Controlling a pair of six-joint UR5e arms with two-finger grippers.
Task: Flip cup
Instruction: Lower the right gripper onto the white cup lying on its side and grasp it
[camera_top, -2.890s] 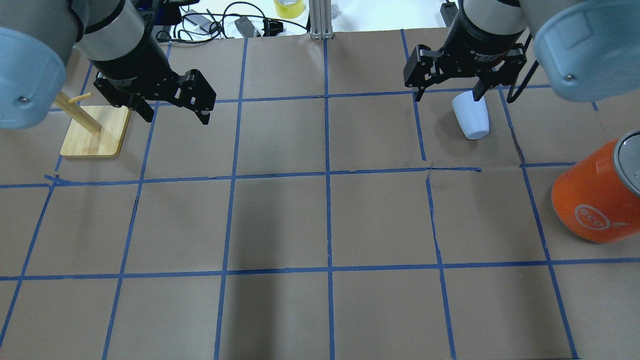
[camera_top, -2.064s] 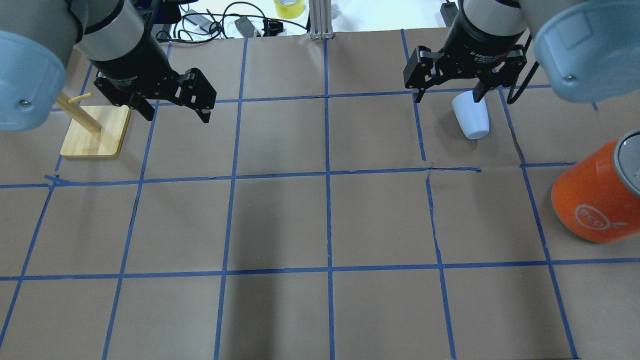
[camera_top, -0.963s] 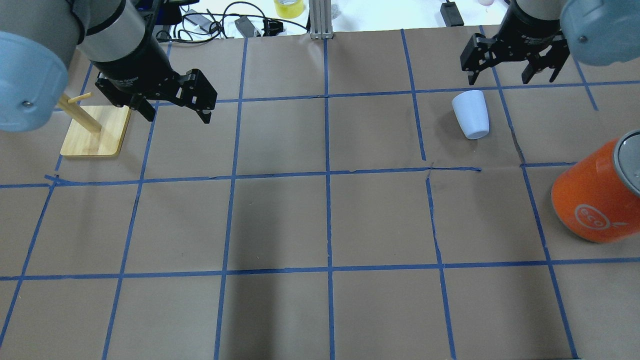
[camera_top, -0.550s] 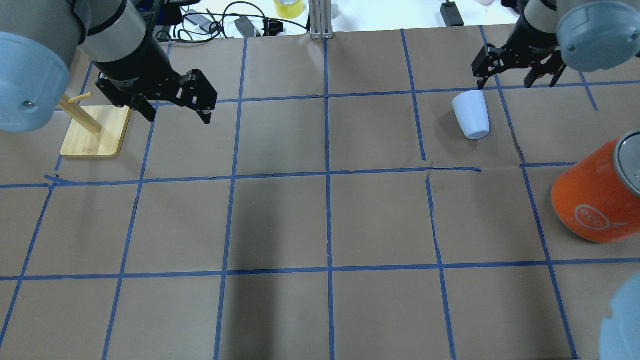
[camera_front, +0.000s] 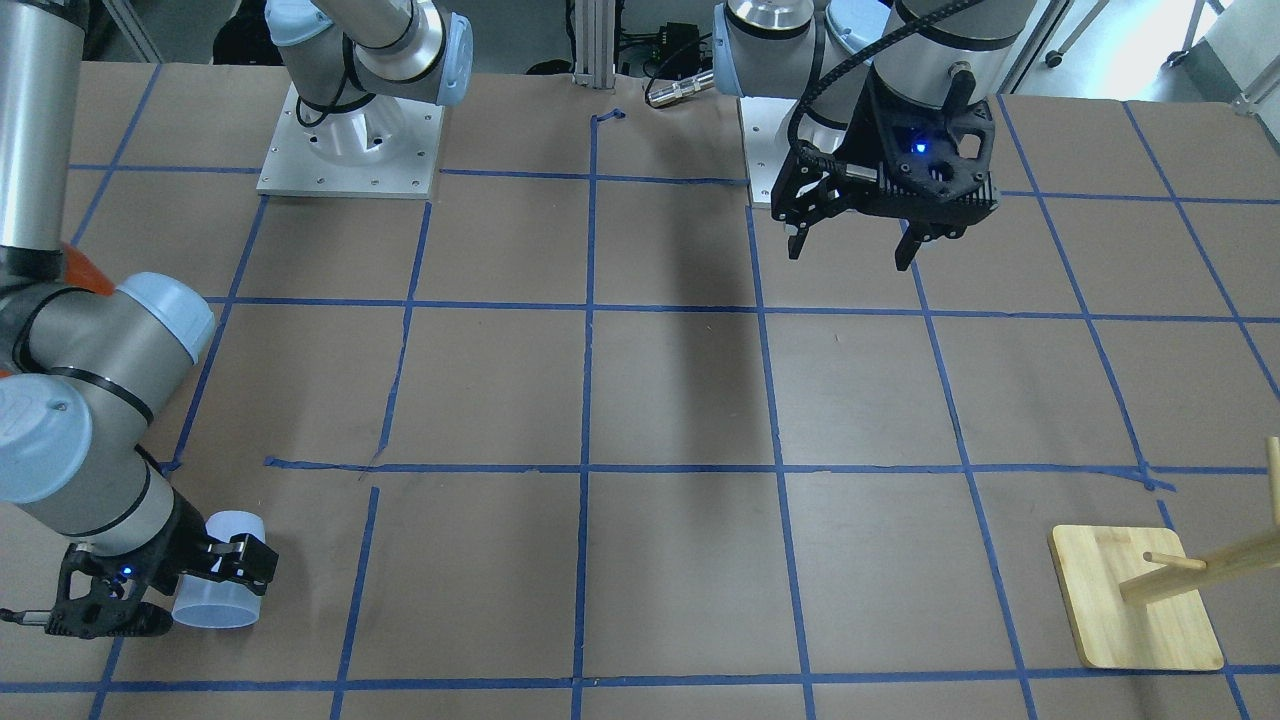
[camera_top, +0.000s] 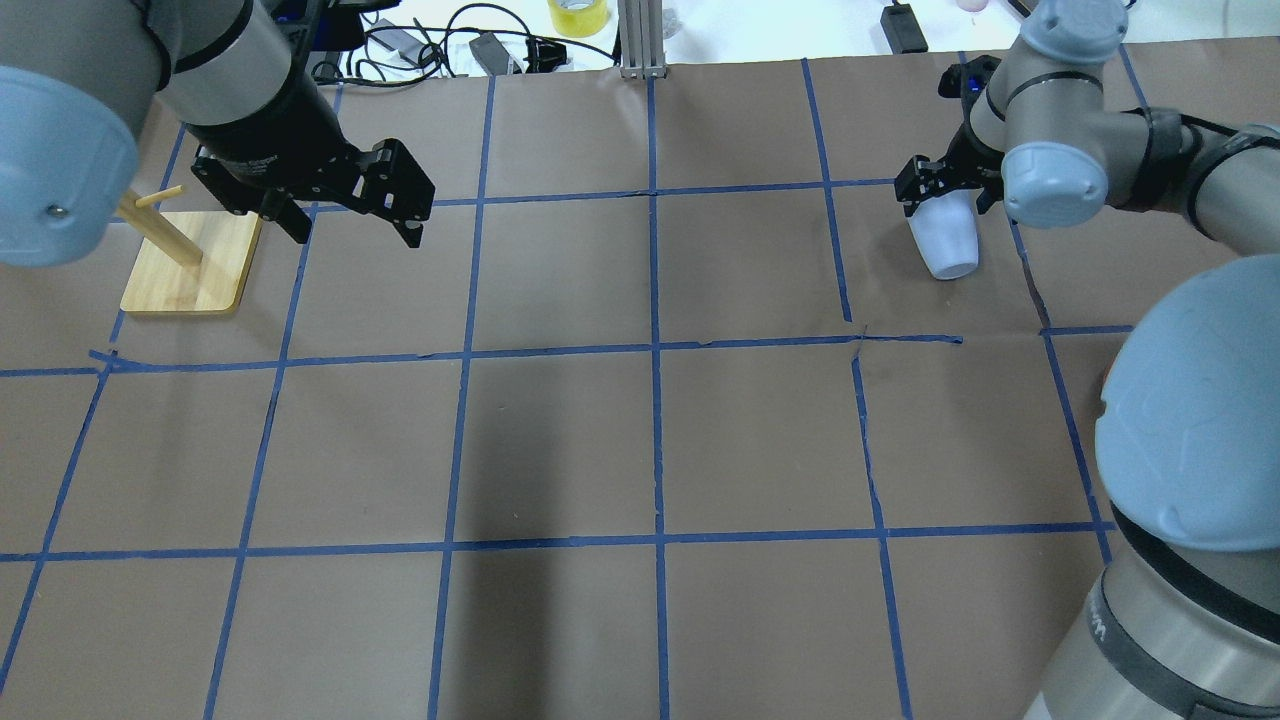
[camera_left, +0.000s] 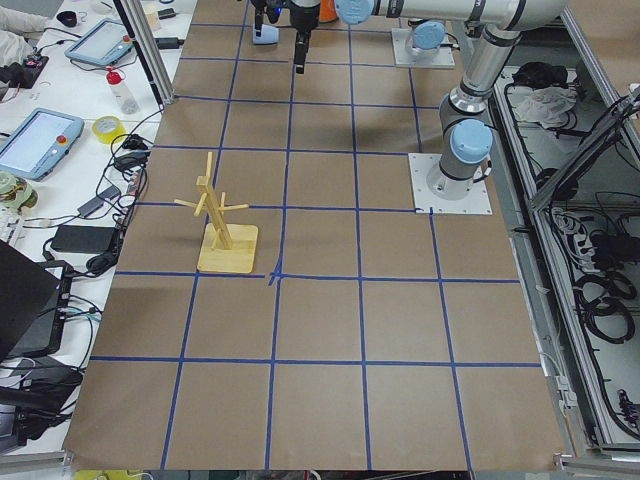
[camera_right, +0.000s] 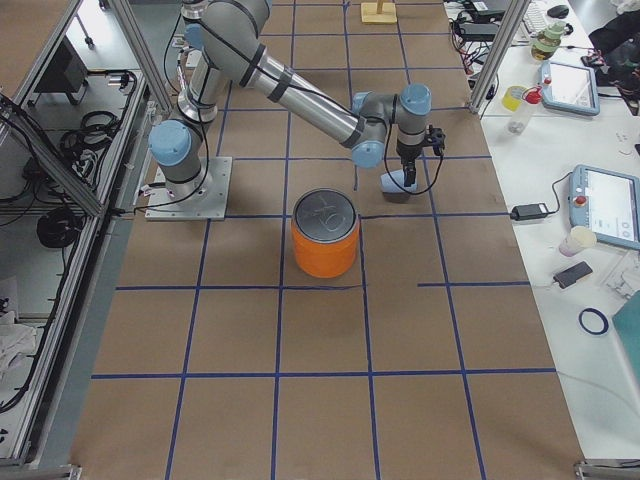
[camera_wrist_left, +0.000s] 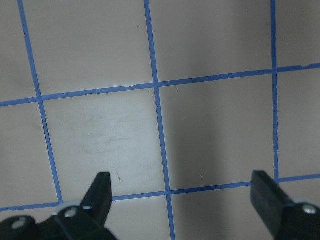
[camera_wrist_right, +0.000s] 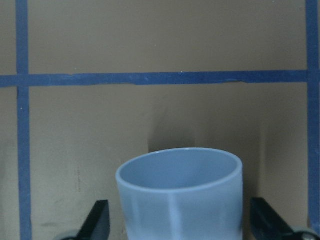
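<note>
Right claw (camera_wrist_right: 181, 212), spread wide, straddles the cup (camera_top: 945, 245) lying on its side; closing on the smooth tapered wall could squirt it free. Left claw (camera_wrist_left: 182, 187) idle, also spread.

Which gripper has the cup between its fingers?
The right gripper: its open fingers flank the cup. The left gripper hangs open far across the table.

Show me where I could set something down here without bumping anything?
The middle of the table, between the stand and the cup, is bare. Crowded: the right side, where the right arm sets its jaws either side of the cup, with the can close by; the left arm hangs by the stand.
</note>
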